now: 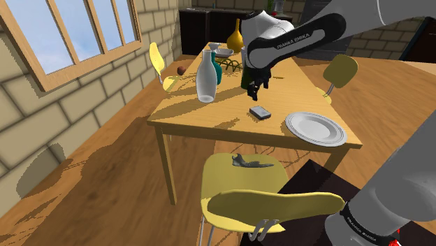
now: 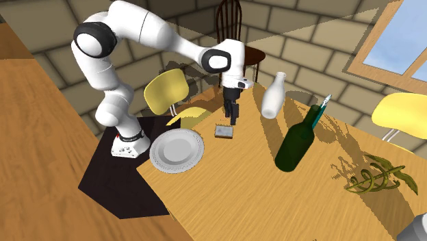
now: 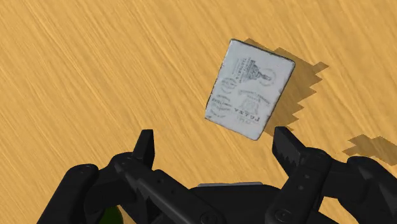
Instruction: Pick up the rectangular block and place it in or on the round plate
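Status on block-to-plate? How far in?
Done: approach only. The jaws stand open just above the rectangular block, not yet around it. In hand: nothing; the block lies flat on the table, untouched. Left: descend, close, lift, carry to the round plate, which sits bare nearby on the same table.

Shoulder view behind arm (image 1: 300,38), second exterior high opposite, both sharing table (image 1: 223,115), wrist close above it.
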`<state>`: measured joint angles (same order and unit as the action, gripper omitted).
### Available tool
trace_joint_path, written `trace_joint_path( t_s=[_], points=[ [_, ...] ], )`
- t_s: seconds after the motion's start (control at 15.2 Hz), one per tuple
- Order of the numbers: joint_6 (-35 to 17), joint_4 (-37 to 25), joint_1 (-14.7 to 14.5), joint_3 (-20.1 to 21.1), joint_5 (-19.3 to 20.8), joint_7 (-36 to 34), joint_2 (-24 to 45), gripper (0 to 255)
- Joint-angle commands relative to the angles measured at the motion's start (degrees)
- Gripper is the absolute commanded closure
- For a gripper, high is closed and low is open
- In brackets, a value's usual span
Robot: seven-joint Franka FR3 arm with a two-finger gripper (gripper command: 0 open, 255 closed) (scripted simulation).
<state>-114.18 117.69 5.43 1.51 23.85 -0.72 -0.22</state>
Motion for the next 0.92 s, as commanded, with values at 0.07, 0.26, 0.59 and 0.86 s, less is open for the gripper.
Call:
trace_joint_path(
  t_s=[0.07,0.26,0.59,0.86],
  points=[
    [-0.6,-3.6,0.3,-0.4,3.8,-1.0,5.7,0],
    [-2.7,-2.4,0.7,-0.9,4.4,-1.3,6.4,0],
    [-5.8,-0.7,1.4,-1.5,5.3,-1.8,7.7,0],
    [-5.8,-0.7,1.4,-1.5,5.3,-1.8,7.7,0]
  ],
)
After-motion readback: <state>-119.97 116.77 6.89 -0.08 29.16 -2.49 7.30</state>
